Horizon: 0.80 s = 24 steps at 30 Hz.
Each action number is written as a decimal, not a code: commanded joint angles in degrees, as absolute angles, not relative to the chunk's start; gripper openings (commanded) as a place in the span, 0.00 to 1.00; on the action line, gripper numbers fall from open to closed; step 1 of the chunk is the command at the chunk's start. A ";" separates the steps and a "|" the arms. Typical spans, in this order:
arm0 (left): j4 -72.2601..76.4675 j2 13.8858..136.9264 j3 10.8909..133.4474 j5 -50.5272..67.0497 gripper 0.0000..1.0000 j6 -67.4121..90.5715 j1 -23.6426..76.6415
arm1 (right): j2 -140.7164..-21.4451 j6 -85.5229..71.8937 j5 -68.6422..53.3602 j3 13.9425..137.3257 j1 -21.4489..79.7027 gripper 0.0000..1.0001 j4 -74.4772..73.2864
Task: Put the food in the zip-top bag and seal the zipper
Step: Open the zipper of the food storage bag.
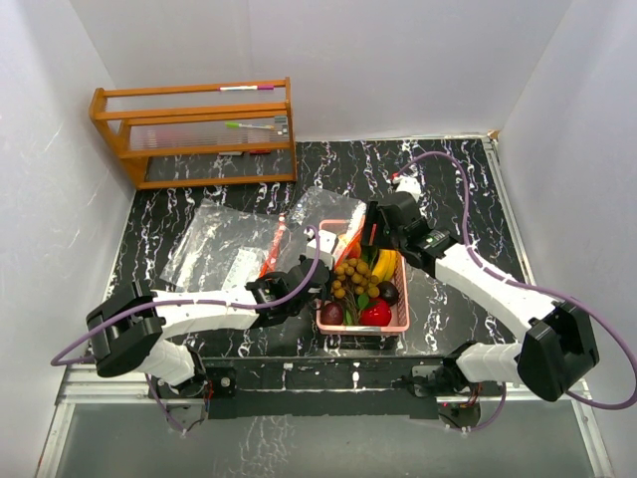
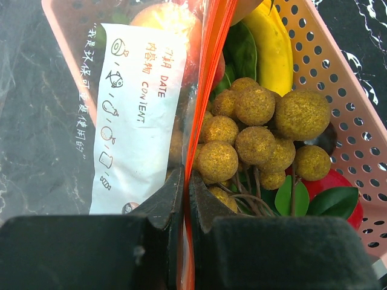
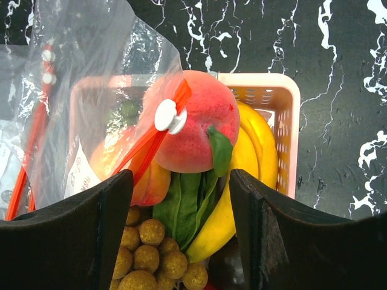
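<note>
The black tabletop veined in white like marble (image 1: 149, 229) carries an open wooden slatted rack (image 1: 194, 129) at 11 o'clock. Flat clear plastic bags (image 1: 214, 244) lie at 9 o'clock. A pink perforated plastic basket (image 1: 402, 325) sits at centre, and a clear zip-top bag with an orange zipper (image 1: 317, 211) lies against its 11 o'clock corner.

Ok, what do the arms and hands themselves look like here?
The left arm and right arm share white links, black joint housings and a looping purple cable each. The left hand and right hand are matte black, blocky-fingered; no markings show.
</note>
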<state>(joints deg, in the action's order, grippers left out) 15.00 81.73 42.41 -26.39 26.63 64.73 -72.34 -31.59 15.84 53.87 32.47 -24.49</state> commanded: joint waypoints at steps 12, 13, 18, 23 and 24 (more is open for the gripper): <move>16.00 80.77 43.62 -25.78 0.00 26.89 65.13 | -73.92 -32.14 14.74 55.00 31.68 0.68 -17.62; 16.00 80.69 43.72 -25.76 0.00 26.83 65.19 | -74.10 -32.28 14.76 55.06 31.66 0.68 -16.98; 15.73 80.42 44.06 -25.69 0.00 26.63 65.14 | -74.67 -32.51 14.98 56.48 31.79 0.67 -15.95; 15.73 79.92 44.07 -25.36 0.00 26.54 65.22 | -73.84 -32.44 15.46 57.31 31.71 0.60 -15.71; 15.73 79.74 44.09 -25.32 0.00 26.47 65.22 | -73.87 -32.25 15.47 57.51 31.73 0.60 -15.80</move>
